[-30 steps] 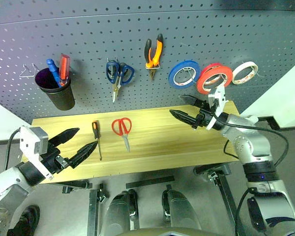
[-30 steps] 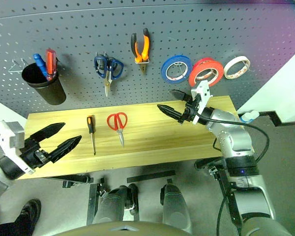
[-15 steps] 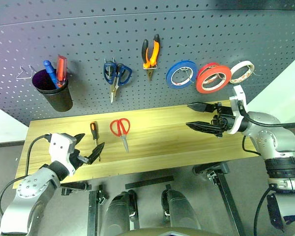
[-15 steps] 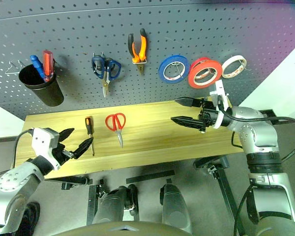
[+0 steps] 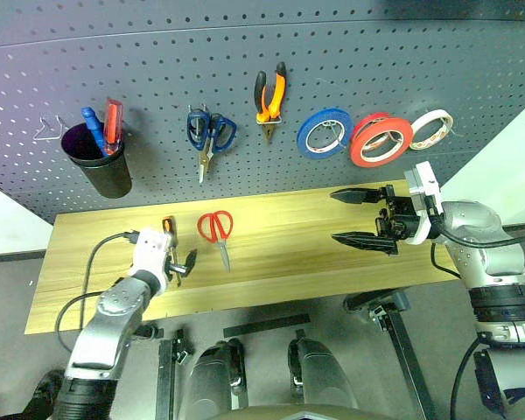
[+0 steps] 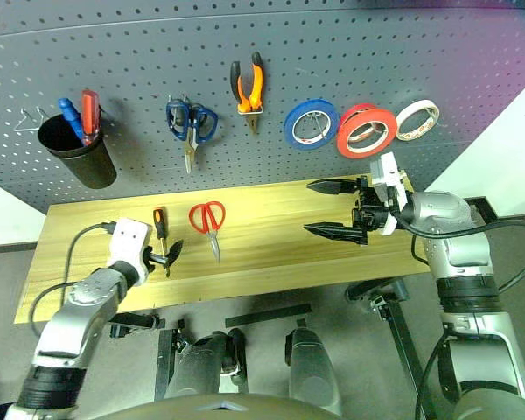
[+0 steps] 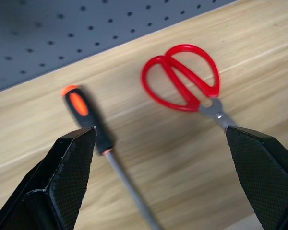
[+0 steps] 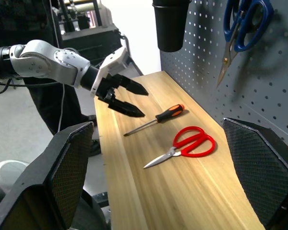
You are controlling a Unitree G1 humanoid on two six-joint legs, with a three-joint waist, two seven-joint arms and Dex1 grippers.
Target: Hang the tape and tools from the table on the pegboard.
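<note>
Tape rolls on pegboard (image 5: 245, 52): 4, namely blue (image 5: 326, 132), two red (image 5: 381, 140), white (image 5: 434, 129).
Scissors: 2, blue (image 5: 210, 136) hung, red (image 5: 217, 231) on counter (image 5: 297, 254).
Pliers (image 5: 272, 99): 1.
Screwdriver (image 5: 169, 238) on counter: 1.
Black cup (image 5: 101, 164): 1, holding 2 tools.

Your left arm reaches forward and low, elbow bent, a black cable looping off its side. Its wrist tips slightly downward, and your left gripper (image 5: 180, 259) has its two black fingers spread wide apart, holding nothing. Your right arm is raised higher, forearm swung inward so the wrist turns across your front. Your right gripper (image 5: 357, 219) points level toward your left side, its fingers (image 5: 348, 196) also parted wide and empty. The two grippers sit well apart from each other.
</note>
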